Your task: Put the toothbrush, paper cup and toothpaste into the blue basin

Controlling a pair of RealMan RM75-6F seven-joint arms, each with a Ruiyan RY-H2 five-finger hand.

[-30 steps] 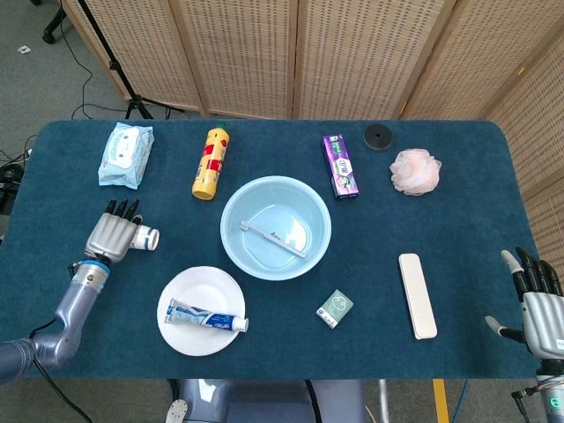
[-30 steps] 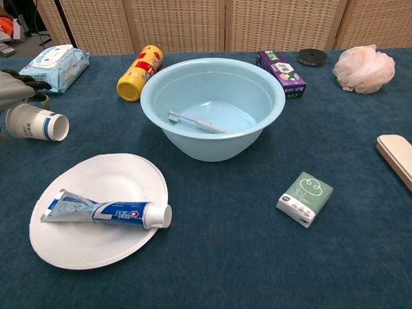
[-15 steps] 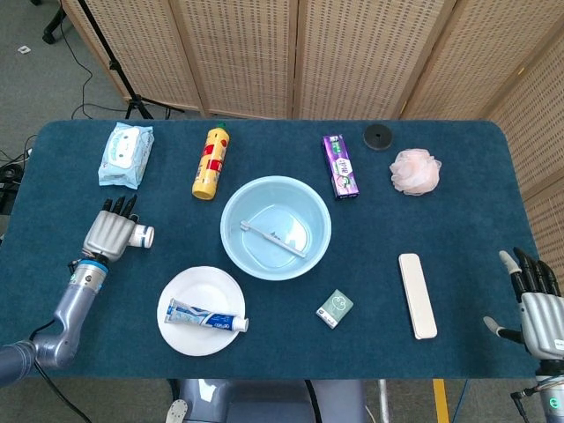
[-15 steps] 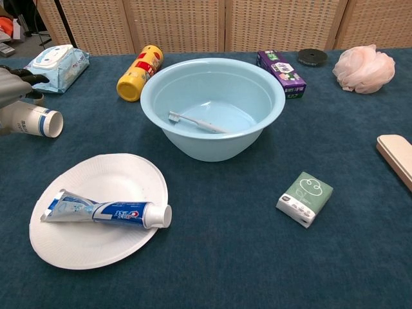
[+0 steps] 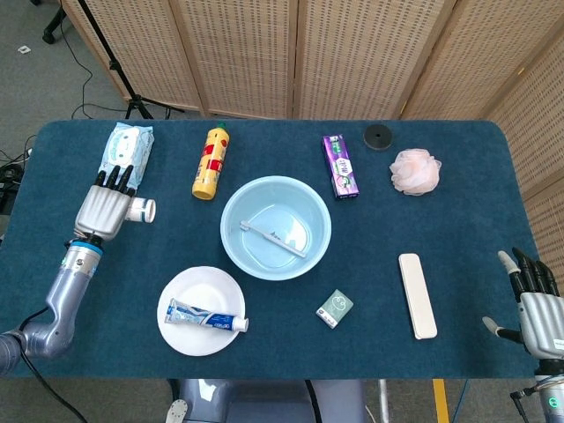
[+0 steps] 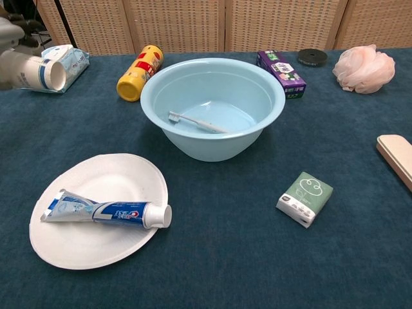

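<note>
**Left robot hand holds cup; brush in basin, paste on plate**

Left robot hand (image 5: 104, 207) grips the paper cup (image 5: 139, 211) on its side, mouth facing the basin (image 5: 275, 227). In the chest view the cup (image 6: 40, 71) is raised above the blue surface (image 5: 458, 176), in front of the wipes pack (image 5: 126, 148); only a sliver of the hand shows at the frame's left edge.

Right robot hand (image 5: 534, 295) sits at the lower right edge of the surface, fingers spread, holding nothing.

Toothbrush (image 5: 275, 239) lies inside the basin, on its floor, head toward the left. Chest view confirms it (image 6: 196, 123).

Toothpaste (image 5: 207, 317) lies flat on the white plate (image 5: 189, 286), cap toward the right, near the basin's front left.

Other things:
- yellow bottle (image 5: 211, 162) lying behind the basin, to its left
- purple box (image 5: 339, 166) behind the basin, to its right
- black disc (image 5: 378, 137) near the far edge
- pink puff (image 5: 415, 171) beside the disc
- white case (image 5: 417, 294) right of the basin
- small green box (image 5: 335, 308) in front of the basin
</note>
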